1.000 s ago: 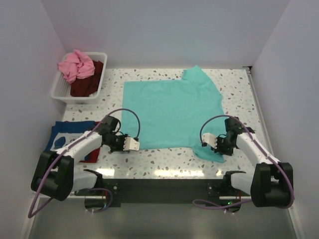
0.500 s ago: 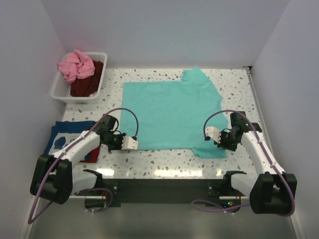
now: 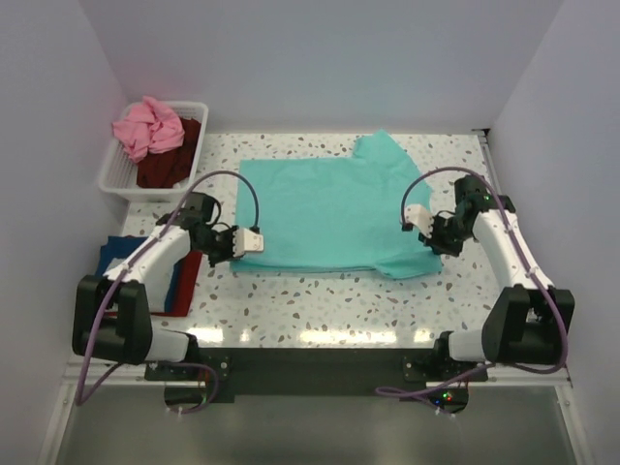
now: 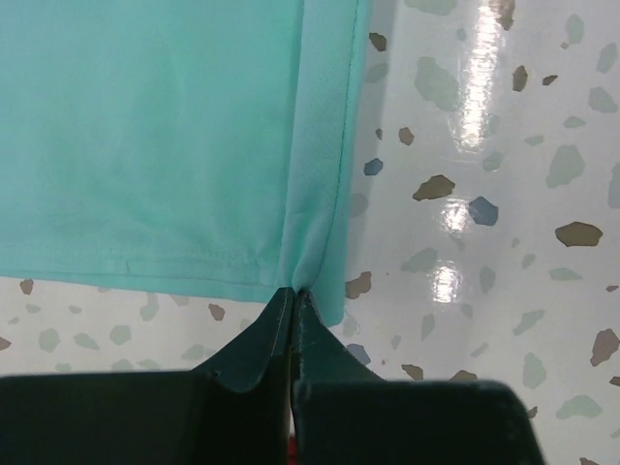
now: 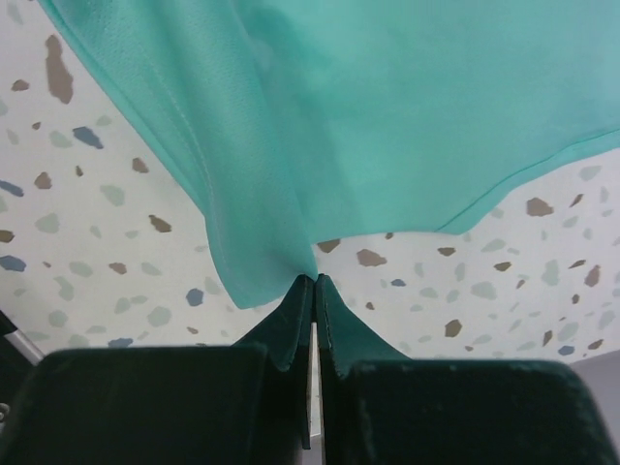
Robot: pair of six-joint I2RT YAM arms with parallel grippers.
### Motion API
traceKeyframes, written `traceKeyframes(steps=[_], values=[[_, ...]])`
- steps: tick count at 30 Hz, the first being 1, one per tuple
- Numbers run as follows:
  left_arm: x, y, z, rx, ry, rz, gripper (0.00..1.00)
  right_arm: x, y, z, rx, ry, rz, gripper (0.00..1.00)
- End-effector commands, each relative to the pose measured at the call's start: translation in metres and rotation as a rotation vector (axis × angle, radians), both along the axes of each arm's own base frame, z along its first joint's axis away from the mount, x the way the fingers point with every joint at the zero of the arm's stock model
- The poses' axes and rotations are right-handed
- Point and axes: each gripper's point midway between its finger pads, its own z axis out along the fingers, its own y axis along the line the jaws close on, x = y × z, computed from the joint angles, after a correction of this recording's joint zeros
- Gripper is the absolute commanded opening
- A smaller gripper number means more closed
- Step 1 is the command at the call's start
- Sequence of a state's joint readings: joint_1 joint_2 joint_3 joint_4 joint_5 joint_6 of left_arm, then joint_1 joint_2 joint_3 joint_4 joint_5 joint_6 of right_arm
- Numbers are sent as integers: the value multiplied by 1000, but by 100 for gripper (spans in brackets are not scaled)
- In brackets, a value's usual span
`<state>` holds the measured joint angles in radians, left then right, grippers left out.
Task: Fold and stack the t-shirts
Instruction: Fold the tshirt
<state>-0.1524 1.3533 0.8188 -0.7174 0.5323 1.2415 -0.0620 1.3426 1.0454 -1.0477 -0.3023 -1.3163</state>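
Observation:
A teal-green t-shirt (image 3: 329, 211) lies spread on the speckled table, its near part folded over toward the back. My left gripper (image 3: 235, 246) is shut on the shirt's left corner (image 4: 305, 276). My right gripper (image 3: 432, 237) is shut on the shirt's right part (image 5: 291, 242), lifting the cloth off the table. A blue t-shirt with white print (image 3: 121, 266) lies folded at the left edge with a red one (image 3: 184, 286) beside it. A pink t-shirt (image 3: 147, 126) and a dark maroon one (image 3: 172, 160) sit in the basket.
A white slatted plastic basket (image 3: 116, 174) stands at the back left. White walls close in the table on three sides. The arm bases and a black rail (image 3: 310, 363) run along the near edge.
Both grippers have moved away from the near edge toward the back, carrying the teal shirt's near edge with them, so the shirt now looks shorter front to back.

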Motion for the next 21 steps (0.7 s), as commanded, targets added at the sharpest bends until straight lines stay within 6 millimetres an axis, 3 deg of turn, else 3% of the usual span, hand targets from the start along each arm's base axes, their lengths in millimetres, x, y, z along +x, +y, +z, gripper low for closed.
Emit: traceKeyframes(steps=[1, 5, 11, 21], values=[[36, -7, 16, -63, -35, 59, 0, 28, 5, 16, 40, -28, -7, 0], [63, -9, 26, -77, -41, 84, 0, 56, 9, 22, 38, -42, 3, 0], [89, -5, 20, -55, -33, 107, 0, 89, 11, 15, 23, -32, 8, 0], [111, -1, 9, -51, -29, 145, 0, 120, 6, -4, -16, -16, 16, 0]])
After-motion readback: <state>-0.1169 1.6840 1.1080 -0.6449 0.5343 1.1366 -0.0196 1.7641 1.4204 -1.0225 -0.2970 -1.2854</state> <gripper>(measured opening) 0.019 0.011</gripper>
